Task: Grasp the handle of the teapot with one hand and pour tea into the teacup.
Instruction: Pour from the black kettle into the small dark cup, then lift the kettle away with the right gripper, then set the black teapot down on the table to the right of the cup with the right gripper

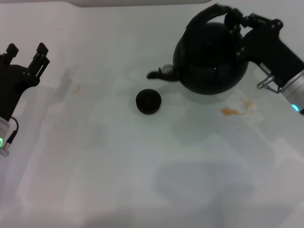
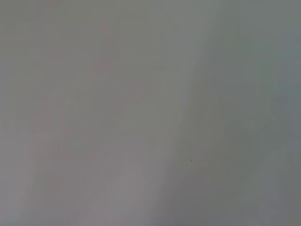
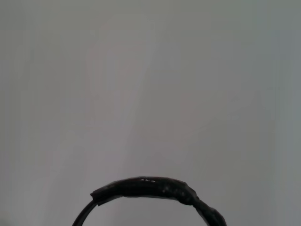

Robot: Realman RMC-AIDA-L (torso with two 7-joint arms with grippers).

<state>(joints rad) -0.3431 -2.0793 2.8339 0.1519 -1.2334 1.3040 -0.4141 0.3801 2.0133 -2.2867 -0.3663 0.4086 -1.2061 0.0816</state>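
The large round black teapot (image 1: 211, 57) is held above the back right of the white table, its short spout (image 1: 159, 73) pointing left toward the teacup. My right gripper (image 1: 236, 21) reaches in from the right and is shut on the right part of the arched black handle (image 1: 202, 16). The right wrist view shows the handle's wrapped arch (image 3: 146, 187) against the white table. The tiny black teacup (image 1: 148, 101) sits a little left of and nearer than the spout. My left gripper (image 1: 26, 51) stands open at the far left, holding nothing. No stream of tea shows.
A small amber puddle (image 1: 230, 111) lies on the table (image 1: 142, 166) in front of the teapot's right side. A faint stain (image 1: 77, 88) marks the left part of the table. The left wrist view shows only plain white surface.
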